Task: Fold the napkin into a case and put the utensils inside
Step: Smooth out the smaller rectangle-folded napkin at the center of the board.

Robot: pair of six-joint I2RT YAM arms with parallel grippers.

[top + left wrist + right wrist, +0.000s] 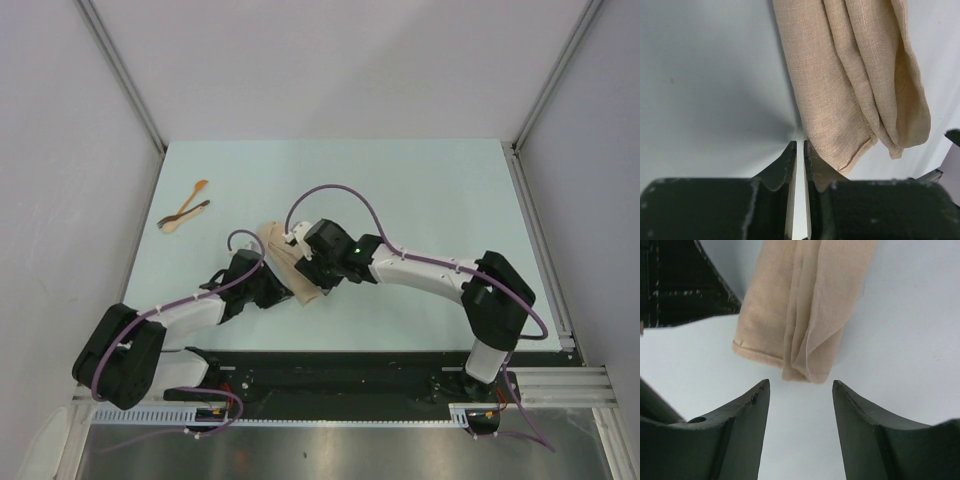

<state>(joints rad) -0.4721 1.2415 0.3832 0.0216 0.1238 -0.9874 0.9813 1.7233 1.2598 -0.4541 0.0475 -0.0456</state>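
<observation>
The soft beige-tan cloth napkin (286, 262) lies on the pale table (420, 200) between the two arms, already gathered lengthwise into a narrow, layered strip, so the case is roughly formed but loose. In the wrist views its near end shows uneven layers, one hemmed flap sitting apart from the rounded folds.

The right gripper (800, 386) stands spread, with that end just ahead of its fingertips and nothing between them. The left gripper (800, 146) is pressed almost together, with only a slit of table showing through. The hemmed corner lies against one finger, though no cloth sits in the slit.

To finish the fold well, I would flatten and square the layers without dragging the strip, one arm pinning it while the other smooths it (loose folds will likely spring open). One end must stay open enough to serve as a mouth.

The case holds nothing. The utensils (184, 209), a slim light-orange wooden spoon crossed with a darker brown piece, lie well apart, toward the table's far left.
</observation>
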